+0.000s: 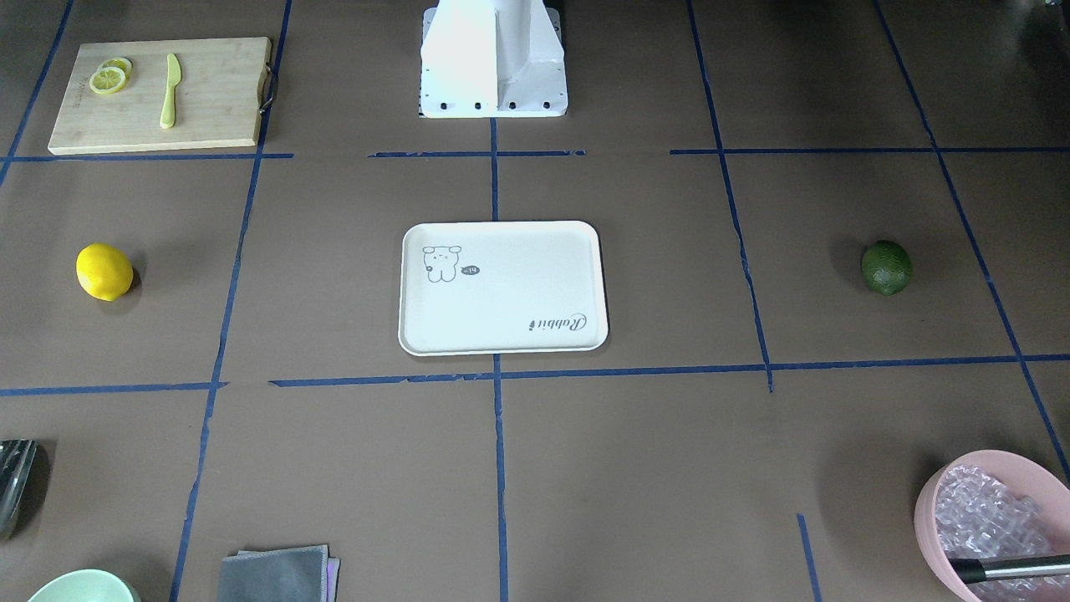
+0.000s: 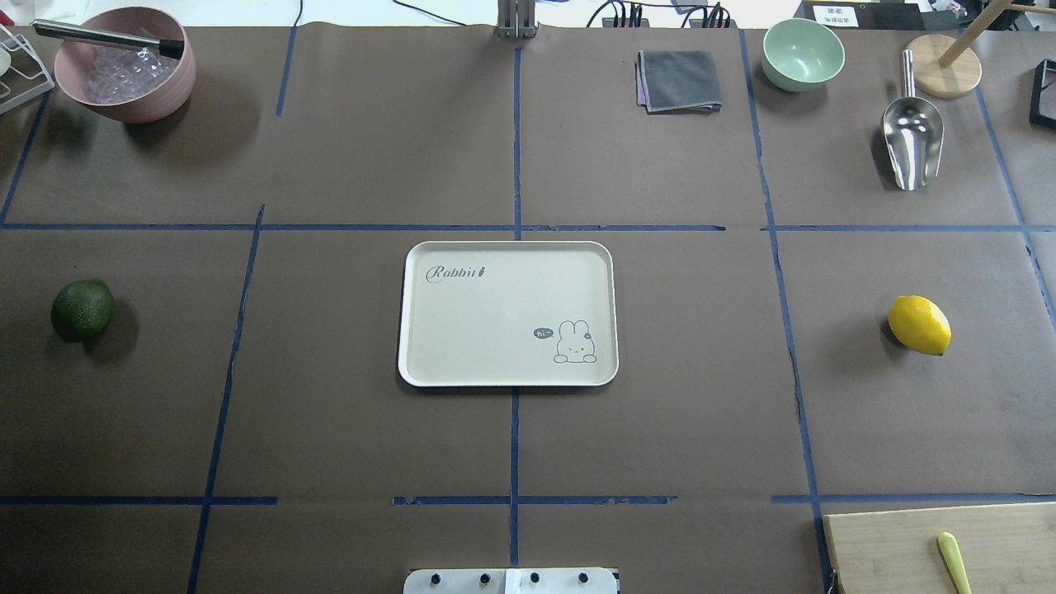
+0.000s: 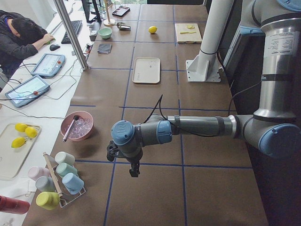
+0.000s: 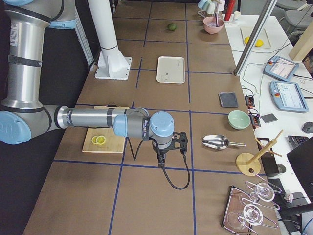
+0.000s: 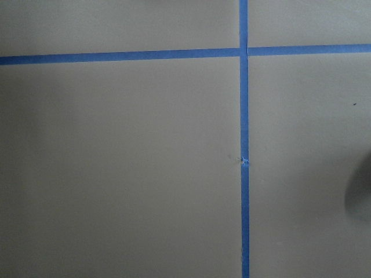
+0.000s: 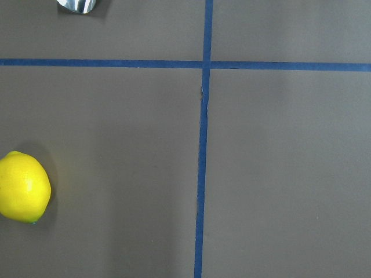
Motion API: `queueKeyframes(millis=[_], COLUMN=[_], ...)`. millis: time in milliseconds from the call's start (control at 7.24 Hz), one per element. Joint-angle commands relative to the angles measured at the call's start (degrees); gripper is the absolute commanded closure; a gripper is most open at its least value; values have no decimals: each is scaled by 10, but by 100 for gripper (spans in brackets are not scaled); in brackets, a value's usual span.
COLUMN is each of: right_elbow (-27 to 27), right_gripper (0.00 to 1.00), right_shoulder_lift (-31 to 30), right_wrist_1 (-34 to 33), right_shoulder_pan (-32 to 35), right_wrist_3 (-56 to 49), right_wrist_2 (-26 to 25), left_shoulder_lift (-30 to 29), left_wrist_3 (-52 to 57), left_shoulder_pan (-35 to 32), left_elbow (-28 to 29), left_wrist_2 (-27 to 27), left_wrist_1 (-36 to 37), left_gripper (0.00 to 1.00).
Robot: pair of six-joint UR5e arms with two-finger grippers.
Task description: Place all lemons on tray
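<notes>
In the overhead view the cream tray (image 2: 507, 257) lies at the middle of the brown table (image 2: 330, 429). The avocado sits well apart at its 9 o'clock and the yellow lemon (image 2: 919, 325) well apart at its 3 o'clock, both on the table. The left gripper (image 3: 134, 170) and right gripper (image 4: 161, 160) hang above the table, seen only from the side, so I cannot tell whether either pincer is wide or narrow.

You look at a bench (image 2: 330, 429) covered in brown paper, divided into squares by blue tape lines (image 2: 513, 445). Along one side runs a white desk (image 3: 61, 85) with two tablets (image 3: 26, 90), a keyboard (image 3: 78, 28) and a slanted metal post (image 3: 75, 44).
</notes>
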Motion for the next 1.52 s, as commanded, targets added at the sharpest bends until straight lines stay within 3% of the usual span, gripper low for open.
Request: queueKeyframes(millis=[0,1382], right_elbow=[1,28], right_gripper=[0,0], right_shoulder_lift=[0,47], right_wrist_1=[0,20], right_shoulder_pan=[0,-11], right_wrist_3=[1,19], right_wrist_2=[1,4], left_shoulder_lift=[-3,-34], left_wrist_3=[1,-4], left_shoulder_pan=[-1,5], left_elbow=[-3,-25], left_wrist_2=[0,-4], left_wrist_1=[-1,-17], left_gripper=[0,0])
